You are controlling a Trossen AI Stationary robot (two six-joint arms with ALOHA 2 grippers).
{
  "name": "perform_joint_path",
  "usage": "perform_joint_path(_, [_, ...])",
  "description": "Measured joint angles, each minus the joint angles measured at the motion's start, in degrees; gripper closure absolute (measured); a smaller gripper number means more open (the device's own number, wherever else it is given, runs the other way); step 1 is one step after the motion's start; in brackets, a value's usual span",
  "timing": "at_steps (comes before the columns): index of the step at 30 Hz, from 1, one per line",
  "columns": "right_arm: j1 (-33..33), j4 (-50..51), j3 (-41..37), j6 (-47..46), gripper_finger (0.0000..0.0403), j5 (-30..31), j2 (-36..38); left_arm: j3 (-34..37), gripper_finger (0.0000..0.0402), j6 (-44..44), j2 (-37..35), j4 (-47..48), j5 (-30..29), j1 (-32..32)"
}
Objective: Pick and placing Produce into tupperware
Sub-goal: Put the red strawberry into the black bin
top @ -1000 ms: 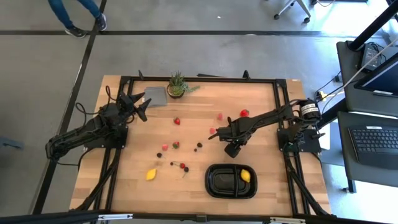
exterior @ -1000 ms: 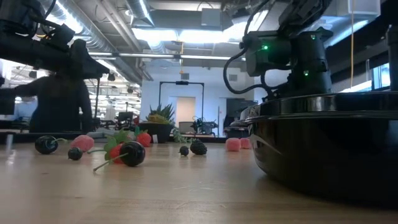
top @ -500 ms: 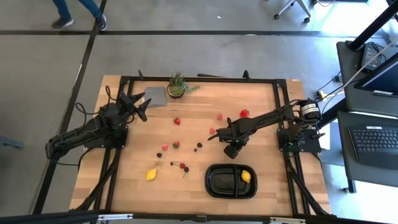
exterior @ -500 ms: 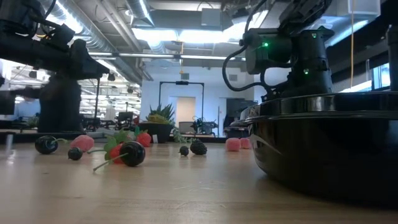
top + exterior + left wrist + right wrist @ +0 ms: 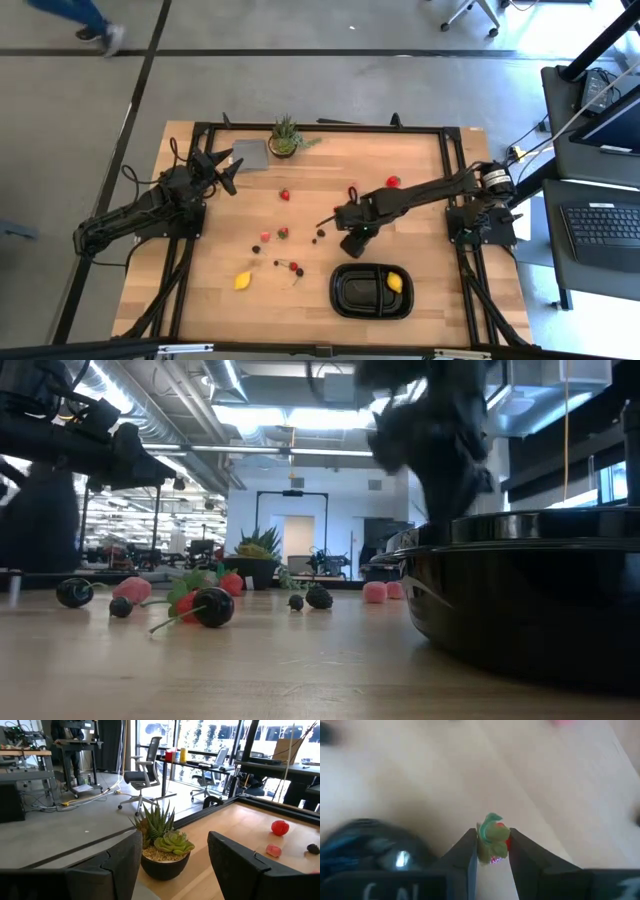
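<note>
The black tupperware [image 5: 362,296] sits near the table's front edge and holds one yellow lemon [image 5: 395,283]. Produce lies loose on the wood: strawberries [image 5: 393,182] [image 5: 284,195], a pink bit [image 5: 353,186], dark cherries [image 5: 320,233] and stemmed ones [image 5: 291,267], and a second lemon [image 5: 243,281]. My right gripper [image 5: 328,220] is at mid-table, right of the pink bit, shut on a small red piece with a green top [image 5: 492,840]. My left gripper [image 5: 228,172] stands open at the far left, facing the potted plant [image 5: 162,845]. My right gripper pinches the small strawberry piece between its two fingers, which lie on its two sides [image 5: 496,851]. Its green top [image 5: 491,821] sticks out past the fingertips. The arm reaches in from the table's right. The piece is clear of the wood.
A grey cloth [image 5: 250,154] and the potted plant [image 5: 286,137] stand at the far edge. A black frame [image 5: 320,127] runs round the tabletop. In the low view the tray's wall [image 5: 530,600] fills the right side, and a stemmed cherry [image 5: 212,607] lies to its left.
My right gripper has moved toward the table's left edge, quickly enough to blur in the low view. The pink-red piece that lay at its fingertips still shows on the wood. A person has walked on along the floor beyond the far edge.
</note>
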State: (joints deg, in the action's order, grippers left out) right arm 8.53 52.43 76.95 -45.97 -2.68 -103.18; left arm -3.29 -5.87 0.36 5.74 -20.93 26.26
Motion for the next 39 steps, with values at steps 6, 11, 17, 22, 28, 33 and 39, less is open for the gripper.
perform_joint_path(6, [4.68, 1.25, 8.9, 2.11, 0.0312, 1.98, 0.15, 0.0, 0.0182, 0.0, 0.0, -0.02, 0.0, 0.0])
perform_joint_path(11, [9.18, 3.21, 9.31, 1.28, 0.0312, 2.78, 0.2, 0.0, 0.0182, 0.0, 0.0, 0.0, -0.01, 0.0])
perform_joint_path(17, [15.33, 0.3, 9.21, -1.8, 0.0312, 3.7, -0.62, 0.0, 0.0182, -0.02, 0.0, -0.01, 0.0, 0.0])
perform_joint_path(22, [19.25, -1.65, 7.85, -4.75, 0.0312, 6.77, -2.44, 0.0, 0.0182, -0.04, 0.01, -0.01, 0.0, -0.02])
perform_joint_path(28, [22.06, -2.97, 4.76, -7.94, 0.0295, 7.76, -5.82, -0.01, 0.0182, -0.07, 0.01, 0.0, 0.0, -0.02])
perform_joint_path(33, [22.87, -3.54, 3.3, -12.33, 0.0291, 7.66, -8.27, -0.02, 0.0182, -0.11, 0.0, 0.0, 0.0, -0.02])
perform_joint_path(39, [22.92, -3.76, 3.25, -12.31, 0.0288, 5.99, -8.74, -0.01, 0.0182, -0.09, 0.0, -0.01, 0.01, -0.02])
